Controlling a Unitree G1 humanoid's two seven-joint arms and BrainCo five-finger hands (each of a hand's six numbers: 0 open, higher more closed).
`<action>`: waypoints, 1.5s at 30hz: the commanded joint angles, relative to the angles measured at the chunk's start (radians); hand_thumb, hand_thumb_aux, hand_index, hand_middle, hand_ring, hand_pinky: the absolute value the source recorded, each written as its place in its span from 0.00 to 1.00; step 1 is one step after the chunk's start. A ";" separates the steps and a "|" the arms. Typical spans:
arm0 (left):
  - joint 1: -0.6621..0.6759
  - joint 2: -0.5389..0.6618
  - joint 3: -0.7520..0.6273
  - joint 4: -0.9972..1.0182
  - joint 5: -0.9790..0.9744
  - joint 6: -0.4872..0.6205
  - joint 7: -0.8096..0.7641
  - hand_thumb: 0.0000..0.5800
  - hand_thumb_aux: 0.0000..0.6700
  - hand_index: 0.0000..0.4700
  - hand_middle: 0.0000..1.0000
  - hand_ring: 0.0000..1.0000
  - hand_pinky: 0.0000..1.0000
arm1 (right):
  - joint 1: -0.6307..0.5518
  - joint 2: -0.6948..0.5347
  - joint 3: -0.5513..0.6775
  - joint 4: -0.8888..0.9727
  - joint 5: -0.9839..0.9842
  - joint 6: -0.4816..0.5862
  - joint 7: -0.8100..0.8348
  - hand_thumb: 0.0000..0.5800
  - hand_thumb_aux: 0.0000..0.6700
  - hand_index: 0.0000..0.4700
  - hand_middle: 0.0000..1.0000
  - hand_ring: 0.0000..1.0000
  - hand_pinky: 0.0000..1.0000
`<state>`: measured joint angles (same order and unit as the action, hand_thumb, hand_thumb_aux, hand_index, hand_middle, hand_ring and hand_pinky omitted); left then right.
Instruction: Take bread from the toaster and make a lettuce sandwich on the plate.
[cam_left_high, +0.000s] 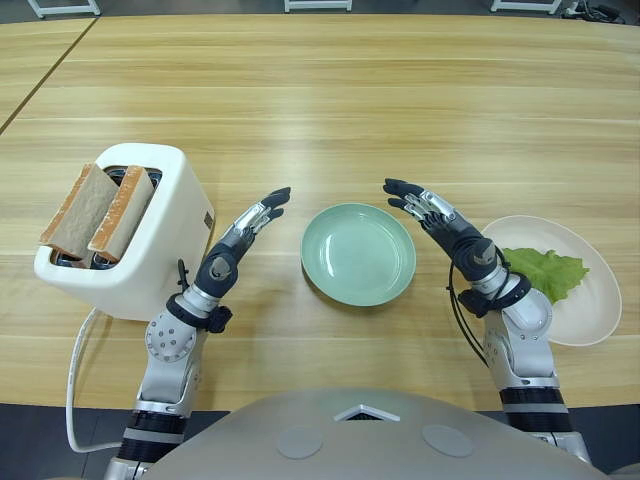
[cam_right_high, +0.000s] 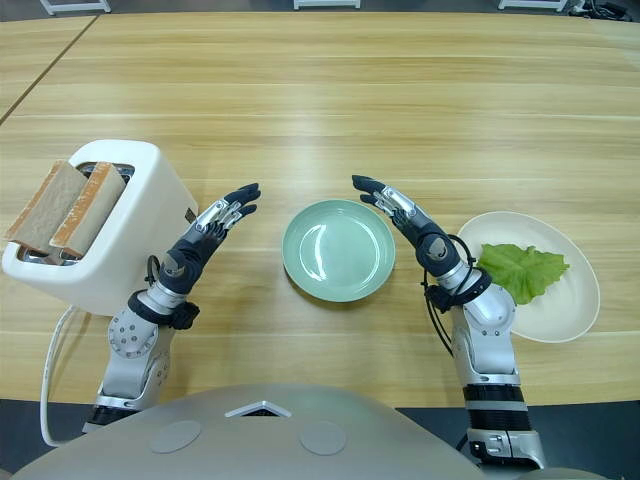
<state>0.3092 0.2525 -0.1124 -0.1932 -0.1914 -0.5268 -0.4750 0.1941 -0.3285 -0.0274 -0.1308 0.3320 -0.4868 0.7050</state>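
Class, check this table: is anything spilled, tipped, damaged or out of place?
Nothing stands out. The toaster stands upright holding two bread slices, the green plate sits flat, and the lettuce lies on the cream plate.

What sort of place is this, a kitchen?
Probably a meeting room or lab set up for a test, not a kitchen: a long wooden table, with a toaster and green plate laid out.

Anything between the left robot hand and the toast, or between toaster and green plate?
Nothing loose. The left robot hand sits over bare table between the toaster and the empty green plate. Both bread slices stick up from the slots; only the toaster's side wall faces the hand.
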 joint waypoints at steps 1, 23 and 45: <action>0.004 0.003 -0.001 -0.010 0.001 0.012 0.001 0.00 0.00 0.00 0.00 0.00 0.00 | 0.004 -0.007 0.003 -0.007 -0.005 -0.001 -0.001 0.00 0.00 0.00 0.00 0.00 0.00; 0.037 0.308 0.666 -0.821 -0.669 0.650 0.526 0.00 0.00 0.00 0.00 0.00 0.00 | 0.051 0.011 0.040 -0.063 -0.047 0.005 -0.059 0.00 0.00 0.00 0.00 0.00 0.00; 0.376 0.420 0.783 -0.382 0.525 0.577 0.229 0.37 0.20 0.20 0.00 0.00 0.00 | 0.029 -0.002 0.066 -0.069 -0.068 0.009 -0.076 0.00 0.00 0.00 0.00 0.00 0.00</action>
<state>0.6981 0.6836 0.6899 -0.5958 0.3155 0.0593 -0.2242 0.2301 -0.3257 0.0341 -0.1950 0.2730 -0.4851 0.6311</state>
